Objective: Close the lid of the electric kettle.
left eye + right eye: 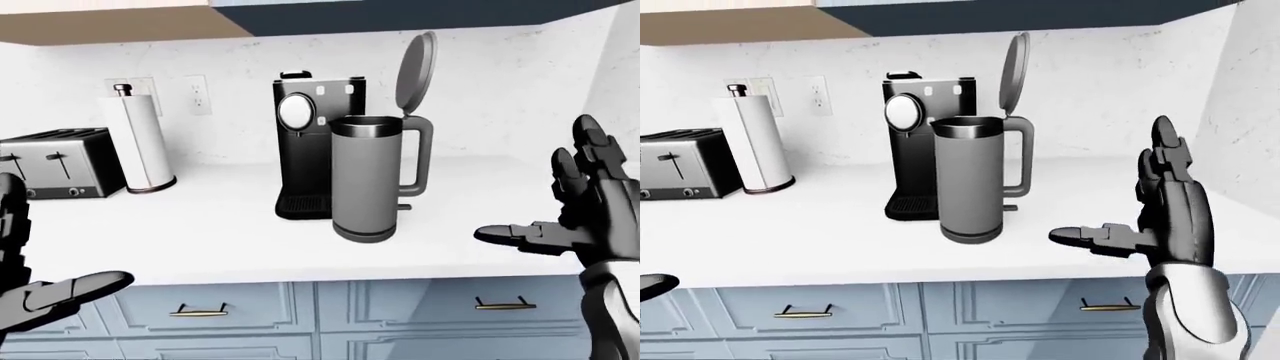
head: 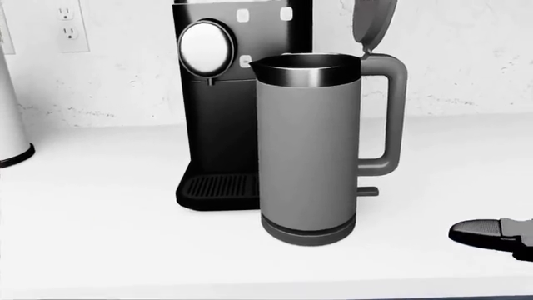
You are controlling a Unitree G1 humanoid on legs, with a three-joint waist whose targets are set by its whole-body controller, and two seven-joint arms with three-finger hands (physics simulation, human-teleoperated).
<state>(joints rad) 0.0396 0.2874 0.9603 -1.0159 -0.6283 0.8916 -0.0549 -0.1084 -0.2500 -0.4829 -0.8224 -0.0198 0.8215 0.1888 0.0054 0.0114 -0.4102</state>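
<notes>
Right now I have the electric kettle [image 1: 366, 180] standing upright on the white counter [image 1: 200, 217], just left of the middle of the right-eye view and near the middle of the left-eye view. Its lid [image 1: 414, 70] is swung up — standing nearly vertical above the handle [image 1: 420, 154], which faces the view's right. The kettle body partly overlaps the black coffee machine [image 1: 303, 142] just beside it on the view's left; I cannot tell whether the two touch.

My right hand [image 1: 1170, 202] is raised to the right of the kettle, well apart from it, fingers [image 1: 1164, 142] spread and pointing up, thumb stretched toward the left of the view. It grips nothing. In the head view only that thumb tip shows as a dark shape at the lower right edge.

My left hand [image 1: 40, 289] sits low at the left-eye view's bottom left corner, over the counter's near edge — fingers extended, holding nothing, far from the kettle.

Further left along the counter stand a paper towel roll [image 1: 137, 146] on its upright holder and a silver toaster [image 1: 58, 163] at the view's left edge. A wall outlet [image 1: 198, 94] shows between the roll and the coffee machine. Below the counter run pale blue drawers [image 1: 300, 307] with brass handles, and dark upper cabinets [image 1: 400, 11] cross the top of the view.
</notes>
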